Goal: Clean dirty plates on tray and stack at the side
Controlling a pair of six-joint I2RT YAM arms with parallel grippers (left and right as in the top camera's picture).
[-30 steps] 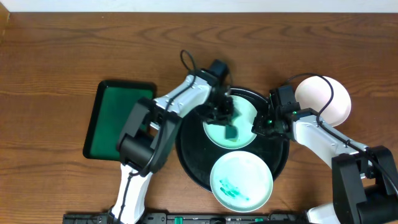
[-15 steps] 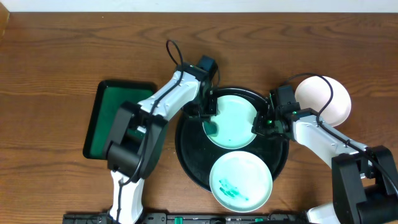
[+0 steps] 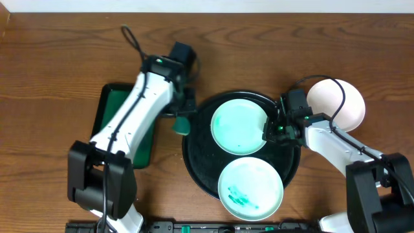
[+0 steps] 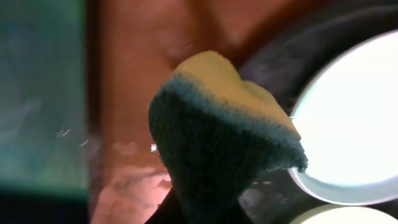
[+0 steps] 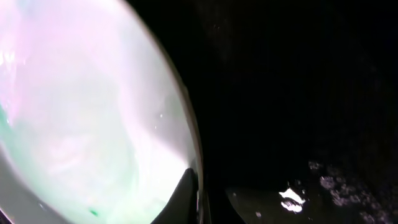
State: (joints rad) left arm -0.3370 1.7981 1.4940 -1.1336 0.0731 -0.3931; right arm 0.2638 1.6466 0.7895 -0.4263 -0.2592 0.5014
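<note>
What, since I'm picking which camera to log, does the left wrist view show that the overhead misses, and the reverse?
Only left wrist: the sponge's yellow top layer over its dark scouring face. Only overhead: the lower plate's teal smears and a third plate beside the black tray. Both: the sponge, green tray, black tray and upper plate.

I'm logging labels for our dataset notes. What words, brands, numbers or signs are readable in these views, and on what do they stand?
None readable.
The rear plate, the front plate, the side plate, the black tray, the green tray and the sponge bear no print.
Any marking on the dark strip at the overhead view's bottom edge is too small to read.
</note>
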